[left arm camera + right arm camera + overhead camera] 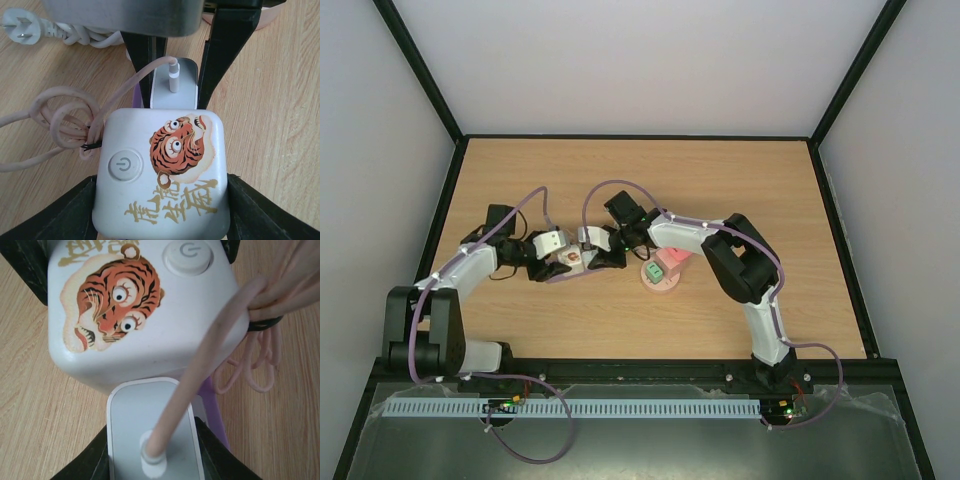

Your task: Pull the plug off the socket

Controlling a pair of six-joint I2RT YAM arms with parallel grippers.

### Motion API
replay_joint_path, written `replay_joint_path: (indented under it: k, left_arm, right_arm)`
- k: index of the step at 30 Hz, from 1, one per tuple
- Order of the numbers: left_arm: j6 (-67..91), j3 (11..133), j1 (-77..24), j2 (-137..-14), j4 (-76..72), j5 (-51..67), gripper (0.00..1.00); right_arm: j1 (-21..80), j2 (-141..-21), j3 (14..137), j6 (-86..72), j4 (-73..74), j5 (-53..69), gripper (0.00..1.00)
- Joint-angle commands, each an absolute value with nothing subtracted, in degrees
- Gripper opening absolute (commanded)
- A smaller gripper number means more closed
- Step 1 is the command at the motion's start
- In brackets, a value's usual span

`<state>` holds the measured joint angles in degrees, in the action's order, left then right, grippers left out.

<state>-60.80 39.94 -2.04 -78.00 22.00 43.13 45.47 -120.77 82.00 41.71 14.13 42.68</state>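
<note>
The left claw (161,207) clamps the cube (162,150); the right claw (154,432) is closed on the plug (150,410), which is right next to the cube.

White two-pin plug (20,27) lies on wooden table (280,100), its white cord (85,36) bunched in loops just beside.

Robot lab cell, white walls (640,60) w/ black frame (420,68), wood table (640,170)
</note>
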Motion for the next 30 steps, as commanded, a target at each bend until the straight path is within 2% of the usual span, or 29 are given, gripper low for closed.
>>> replay_joint_path:
  k: [1, 18, 30]
  left_arm:
    - [-59.8, 40.6, -2.4, -75.3, 23.3, 47.6, 0.5]
    - [-61.5, 43.8, 0.3, -72.9, 28.1, 52.1, 0.39]
    - [-62.7, 45.5, 1.2, -72.8, 30.7, 52.0, 0.37]
  right_arm:
    - [46.5, -120.9, 80.8, 40.4, 14.8, 42.3, 0.09]
    - [46.5, -122.2, 80.9, 39.9, 14.5, 40.3, 0.04]
    - [46.5, -122.8, 81.2, 39.6, 14.7, 40.2, 0.06]
